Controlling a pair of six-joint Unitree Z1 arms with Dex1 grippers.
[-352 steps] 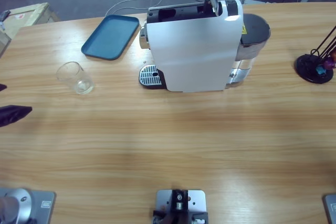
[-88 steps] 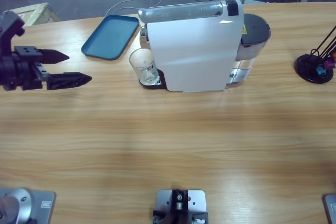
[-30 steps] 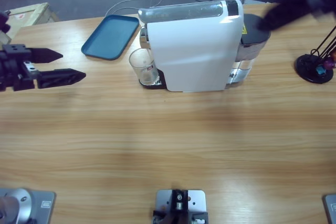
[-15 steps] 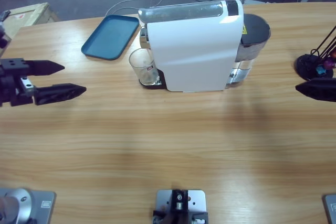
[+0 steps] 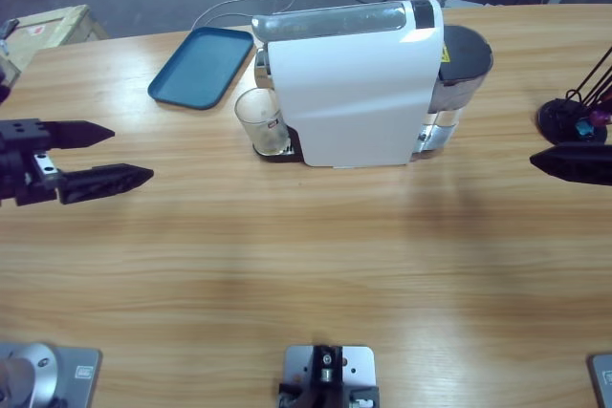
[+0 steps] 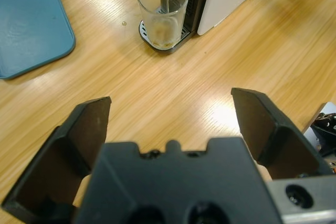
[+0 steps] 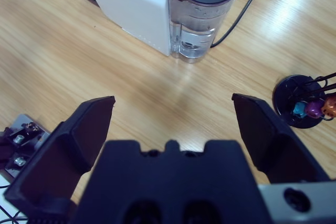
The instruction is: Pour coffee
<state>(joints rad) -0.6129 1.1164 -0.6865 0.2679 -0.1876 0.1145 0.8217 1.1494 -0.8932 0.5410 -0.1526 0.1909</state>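
High view: white coffee machine (image 5: 354, 83) on the bench (image 5: 306, 265), clear glass (image 5: 260, 119) standing on its drip tray under the spout, blue tray (image 5: 202, 66) lying just beyond and to the side. Left gripper (image 5: 100, 153) coming in from one side edge, jaws spread wide and empty, well apart from the glass. Right gripper (image 5: 574, 161) showing only as a black tip at the opposite edge, near the capsule stand (image 5: 571, 123).

Left wrist view: jaws wide, nothing between; glass (image 6: 162, 11) upright on the drip tray, coffee (image 6: 162, 31) a thin pale tan layer at its bottom, a fine stream falling into it.

Right wrist view: jaws wide, empty, above bare bench; water tank (image 7: 202, 24) at the machine's back, capsule stand (image 7: 303, 106) off to the side.
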